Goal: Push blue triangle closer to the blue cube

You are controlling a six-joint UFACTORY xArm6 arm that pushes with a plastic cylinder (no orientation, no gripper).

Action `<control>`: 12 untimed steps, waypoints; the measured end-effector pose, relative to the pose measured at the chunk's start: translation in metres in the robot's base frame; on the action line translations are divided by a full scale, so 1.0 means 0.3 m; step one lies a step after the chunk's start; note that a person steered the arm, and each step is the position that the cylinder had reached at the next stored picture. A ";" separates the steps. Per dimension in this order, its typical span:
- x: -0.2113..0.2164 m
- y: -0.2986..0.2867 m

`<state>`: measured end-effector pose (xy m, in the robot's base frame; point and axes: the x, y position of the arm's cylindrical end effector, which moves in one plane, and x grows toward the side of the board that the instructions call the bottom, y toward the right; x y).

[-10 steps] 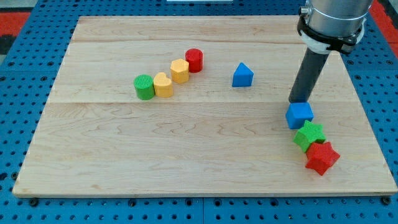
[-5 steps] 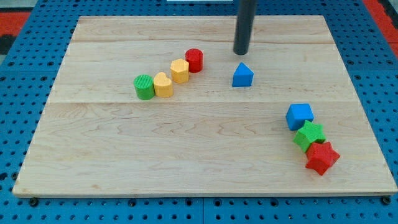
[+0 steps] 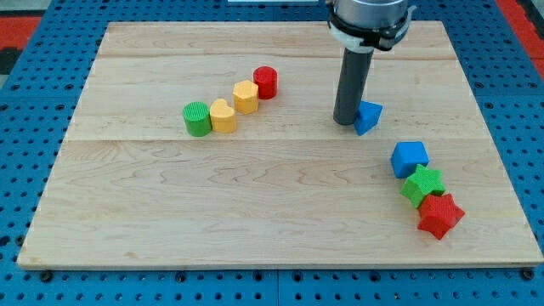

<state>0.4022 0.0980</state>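
The blue triangle (image 3: 368,116) lies right of the board's middle, partly hidden behind my rod. My tip (image 3: 344,121) touches its left side. The blue cube (image 3: 410,158) sits lower right of the triangle, a short gap away.
A green star (image 3: 423,184) and a red star (image 3: 440,215) sit in a line below the blue cube, near the board's right edge. At left of centre a row runs diagonally: green cylinder (image 3: 196,118), yellow block (image 3: 223,116), yellow hexagon (image 3: 246,96), red cylinder (image 3: 266,82).
My tip moved from beside the blue cube to above the triangle, then down to its left side. The blue triangle slid right and down, toward the blue cube.
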 end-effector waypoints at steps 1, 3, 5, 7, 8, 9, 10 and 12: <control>-0.026 0.005; 0.039 0.123; 0.063 0.227; -0.072 0.316; -0.006 0.396; 0.029 0.396; 0.029 0.360; 0.047 0.268</control>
<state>0.4165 0.1784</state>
